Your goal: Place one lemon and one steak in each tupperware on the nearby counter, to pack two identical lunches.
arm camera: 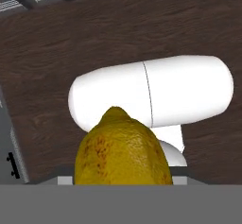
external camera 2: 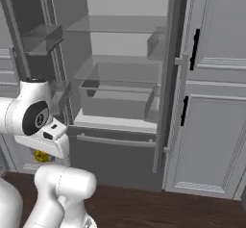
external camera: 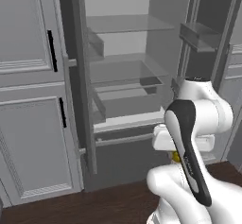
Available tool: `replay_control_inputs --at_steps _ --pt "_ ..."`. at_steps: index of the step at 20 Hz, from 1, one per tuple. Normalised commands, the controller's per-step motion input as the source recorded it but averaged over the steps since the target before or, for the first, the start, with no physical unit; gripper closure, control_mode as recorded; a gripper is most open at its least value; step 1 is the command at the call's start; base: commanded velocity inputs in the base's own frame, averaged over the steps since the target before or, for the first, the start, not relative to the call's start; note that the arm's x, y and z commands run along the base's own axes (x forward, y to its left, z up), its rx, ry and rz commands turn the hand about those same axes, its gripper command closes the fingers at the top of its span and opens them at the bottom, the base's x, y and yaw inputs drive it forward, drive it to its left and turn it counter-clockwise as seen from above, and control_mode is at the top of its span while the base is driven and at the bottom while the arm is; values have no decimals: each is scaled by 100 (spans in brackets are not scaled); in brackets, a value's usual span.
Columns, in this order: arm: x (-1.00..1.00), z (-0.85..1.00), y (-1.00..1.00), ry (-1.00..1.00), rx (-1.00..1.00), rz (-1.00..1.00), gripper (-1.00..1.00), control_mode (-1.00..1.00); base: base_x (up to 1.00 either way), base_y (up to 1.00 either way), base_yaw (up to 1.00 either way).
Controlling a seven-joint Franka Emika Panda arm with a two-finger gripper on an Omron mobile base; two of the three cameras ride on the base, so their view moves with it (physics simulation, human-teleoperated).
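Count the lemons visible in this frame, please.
1. A dull yellow lemon with dark marks sits in the shut gripper, below the arm's hand; a second may be hidden.

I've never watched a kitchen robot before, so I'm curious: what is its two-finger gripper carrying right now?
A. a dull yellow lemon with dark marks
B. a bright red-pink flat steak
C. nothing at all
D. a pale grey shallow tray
A: the hand view has the dull yellow lemon with dark marks right at the gripper, and both base views show a bit of yellow tucked under the hand, in front of the open grey fridge.
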Motion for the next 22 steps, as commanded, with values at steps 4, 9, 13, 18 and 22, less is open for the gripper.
replay_control_inputs --at_steps 4,9,13,18,22 --pt "0 0 0 0 0 0 100 100 -82 94 58" --pt "0 0 0 0 0 0 100 100 -6 100 71" --pt "0 0 0 0 0 0 100 100 74 42 52" --pt "0 0 0 0 0 0 100 100 100 -8 13" --pt "0 0 0 0 0 0 100 100 78 -12 6"
